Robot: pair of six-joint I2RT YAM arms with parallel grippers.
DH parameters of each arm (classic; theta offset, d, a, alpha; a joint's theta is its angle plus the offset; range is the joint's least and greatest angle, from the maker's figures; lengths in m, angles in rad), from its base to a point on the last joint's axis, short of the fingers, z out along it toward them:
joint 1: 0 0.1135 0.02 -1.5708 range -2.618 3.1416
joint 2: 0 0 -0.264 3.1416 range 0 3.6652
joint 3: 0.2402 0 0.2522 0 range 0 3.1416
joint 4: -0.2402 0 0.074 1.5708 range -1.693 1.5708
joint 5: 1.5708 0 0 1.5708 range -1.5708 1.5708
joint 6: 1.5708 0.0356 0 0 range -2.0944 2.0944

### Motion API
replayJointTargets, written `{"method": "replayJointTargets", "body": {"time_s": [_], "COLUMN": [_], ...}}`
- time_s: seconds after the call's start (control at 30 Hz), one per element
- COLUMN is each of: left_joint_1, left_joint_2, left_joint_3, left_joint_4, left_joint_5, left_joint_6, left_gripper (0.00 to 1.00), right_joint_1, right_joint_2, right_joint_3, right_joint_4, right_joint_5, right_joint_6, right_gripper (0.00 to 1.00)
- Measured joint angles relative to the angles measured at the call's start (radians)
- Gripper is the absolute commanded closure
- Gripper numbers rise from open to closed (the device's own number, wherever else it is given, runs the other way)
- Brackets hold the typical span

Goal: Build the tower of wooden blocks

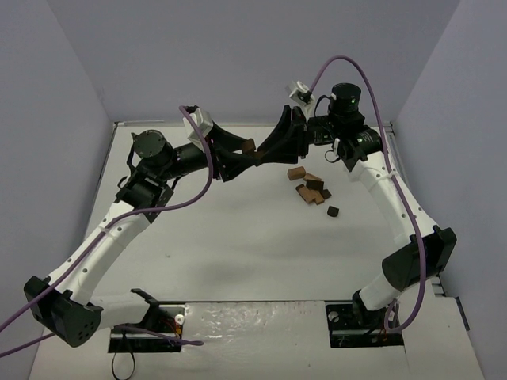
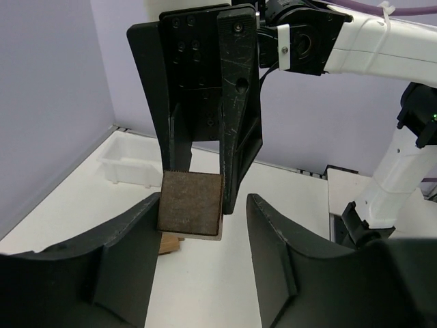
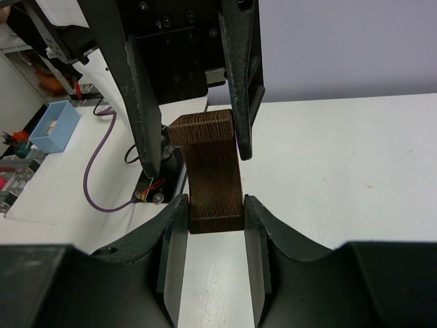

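My right gripper pinches one end of the dark block, held up off the desk. My left gripper is spread around the other end, one finger on it, a gap at the other. Loose blocks lie on the desk just right of us, no tower stacked. Bare desk runs to the near edge. White tray sits by the wall.

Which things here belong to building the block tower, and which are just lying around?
Belongs to the job: dark wood block gripped by the right gripper, left gripper open around it; loose wood blocks on the table.
Just lying about: white tray; blue bin.
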Motion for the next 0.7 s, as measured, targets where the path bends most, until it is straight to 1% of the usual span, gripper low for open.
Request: {"method": "replayJointTargets", "body": {"time_s": [0.07,0.3,0.37,0.4,0.43,0.47,0.5,0.6,0.7], "left_joint_1": [0.0,0.002,0.002,0.002,0.002,0.002,0.002,0.002,0.002], "left_joint_2": [0.003,0.011,0.011,0.011,0.011,0.011,0.011,0.011,0.0], "left_joint_3": [0.0,0.0,0.0,0.0,0.0,0.0,0.0,0.0,-0.014], "left_joint_4": [0.007,0.029,0.032,0.033,0.033,0.033,0.033,0.033,0.038], "left_joint_5": [0.001,0.009,0.01,0.012,0.012,0.012,0.013,0.018,0.026], "left_joint_6": [0.001,-0.005,-0.006,-0.006,-0.006,-0.007,-0.007,-0.012,-0.02], "left_gripper": [0.6,0.92,1.0,1.0,1.0,1.0,1.0,1.0,1.0], "right_joint_1": [0.001,0.001,0.001,0.001,0.001,0.001,0.001,0.001,0.001], "right_joint_2": [0.0,0.0,0.0,0.0,0.0,0.0,0.0,0.0,0.0], "right_joint_3": [0.0,0.0,0.0,0.0,0.0,0.0,0.0,0.0,0.0], "right_joint_4": [0.0,0.0,0.0,0.0,0.0,0.0,0.0,0.001,0.001], "right_joint_5": [-0.006,-0.03,-0.03,-0.031,-0.031,-0.032,-0.033,-0.029,-0.021], "right_joint_6": [-0.002,-0.003,-0.003,-0.003,-0.003,-0.003,-0.003,-0.003,0.0], "right_gripper": [1.0,1.0,0.97,0.88,0.83,0.71,0.58,0.33,0.17]}}
